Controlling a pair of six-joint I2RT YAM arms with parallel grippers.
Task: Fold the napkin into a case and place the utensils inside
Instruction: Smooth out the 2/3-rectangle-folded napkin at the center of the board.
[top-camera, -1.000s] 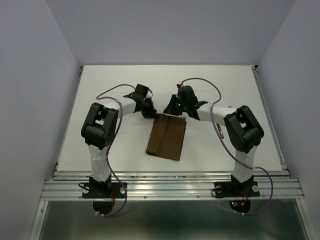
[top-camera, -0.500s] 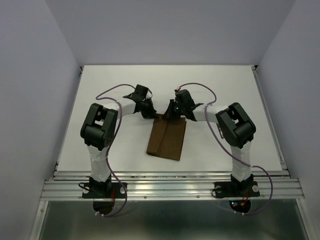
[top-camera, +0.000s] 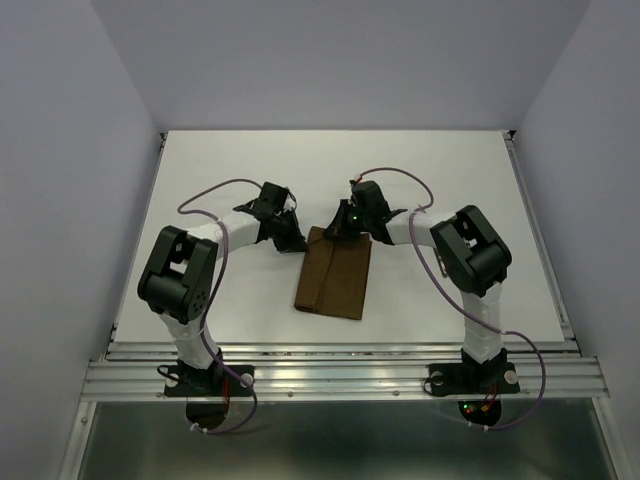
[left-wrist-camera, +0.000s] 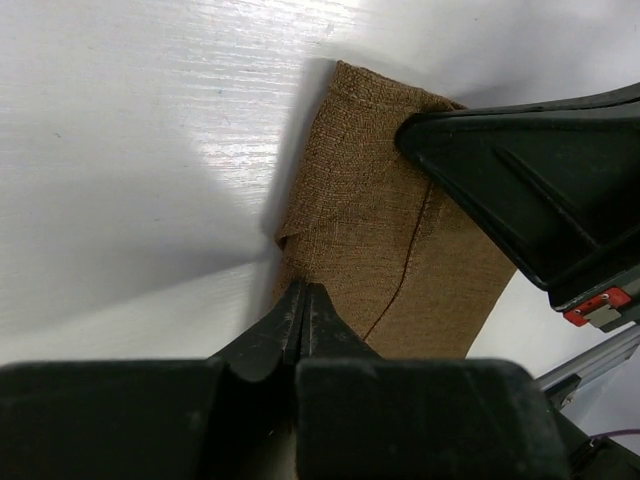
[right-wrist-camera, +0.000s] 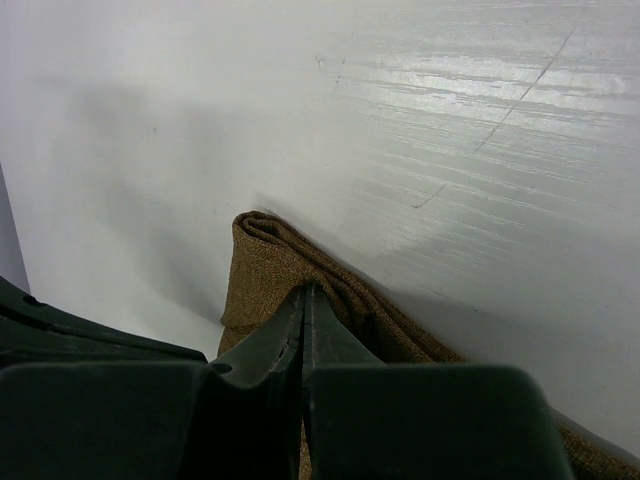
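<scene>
My left hand is shut, empty, by the left edge of the folded brown napkin, and my right hand is pinched together on its far edge, mid-desk. The thin grip may slip; uneven pulling could skew the fold.

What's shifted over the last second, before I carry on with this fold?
The left arm swung its elbow out to the left and toward the near edge, and the left gripper drew slightly left at the napkin's far-left corner. The right arm shifted left, lowering the right gripper to the far edge. Unchanged: both grippers shut, and the folded napkin lies where it was.
</scene>
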